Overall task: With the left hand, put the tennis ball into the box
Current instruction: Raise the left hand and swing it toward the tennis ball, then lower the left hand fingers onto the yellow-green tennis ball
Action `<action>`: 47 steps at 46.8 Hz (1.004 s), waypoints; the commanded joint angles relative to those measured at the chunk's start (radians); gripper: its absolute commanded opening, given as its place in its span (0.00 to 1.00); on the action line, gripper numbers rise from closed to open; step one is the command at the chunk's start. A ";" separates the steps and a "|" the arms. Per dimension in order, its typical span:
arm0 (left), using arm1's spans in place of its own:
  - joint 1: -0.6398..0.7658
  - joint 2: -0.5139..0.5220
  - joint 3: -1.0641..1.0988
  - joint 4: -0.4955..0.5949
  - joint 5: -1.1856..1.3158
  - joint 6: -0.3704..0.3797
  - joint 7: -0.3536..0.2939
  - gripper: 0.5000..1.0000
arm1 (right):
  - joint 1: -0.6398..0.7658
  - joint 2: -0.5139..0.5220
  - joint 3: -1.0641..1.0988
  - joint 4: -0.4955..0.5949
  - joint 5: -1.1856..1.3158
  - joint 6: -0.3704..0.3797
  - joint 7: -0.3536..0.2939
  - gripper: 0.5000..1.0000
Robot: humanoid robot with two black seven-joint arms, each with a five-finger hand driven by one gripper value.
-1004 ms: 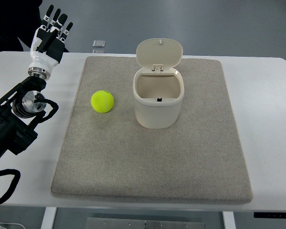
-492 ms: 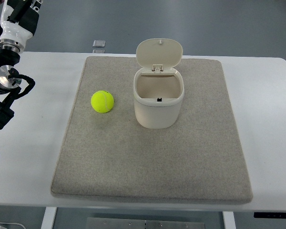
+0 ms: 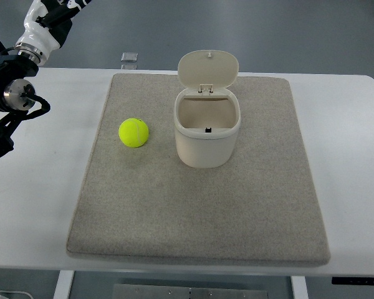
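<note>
Bright even overhead light, soft shadows, sharp.

1. No text, label, brand, number or sign can be read anywhere in the top view.
2. The yellow-green felt tennis ball (image 3: pixel 133 132) shows no legible print.
3. The cream plastic box with its hinged lid open (image 3: pixel 207 129) bears no readable marking.
4. The small clear square object lying beyond the table (image 3: pixel 130 57) is too small to tell.

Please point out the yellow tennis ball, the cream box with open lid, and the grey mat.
Yellow tennis ball (image 3: pixel 133 132), top view, centre of the ball.
Cream plastic box (image 3: pixel 206 148), top view, front wall.
Grey felt mat (image 3: pixel 199 212), top view, bare front area.
</note>
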State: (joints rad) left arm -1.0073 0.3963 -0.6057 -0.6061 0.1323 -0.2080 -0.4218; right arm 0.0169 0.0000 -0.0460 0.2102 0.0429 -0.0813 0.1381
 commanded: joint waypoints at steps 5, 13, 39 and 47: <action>-0.027 0.027 0.113 -0.030 0.004 -0.007 0.000 0.95 | 0.000 0.000 0.000 0.000 0.000 0.000 0.000 0.88; -0.056 0.056 0.283 -0.079 0.004 -0.013 0.000 0.96 | 0.000 0.000 0.000 0.000 0.000 0.000 0.000 0.88; -0.122 0.191 0.592 -0.213 0.006 -0.011 -0.002 0.95 | 0.000 0.000 0.000 0.000 0.000 0.000 0.000 0.88; -0.122 0.191 0.630 -0.230 0.013 -0.013 -0.002 0.95 | -0.002 0.000 0.000 0.000 0.000 0.000 0.000 0.88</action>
State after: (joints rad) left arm -1.1291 0.5898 0.0058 -0.8252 0.1420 -0.2200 -0.4234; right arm 0.0169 0.0000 -0.0460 0.2102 0.0429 -0.0813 0.1384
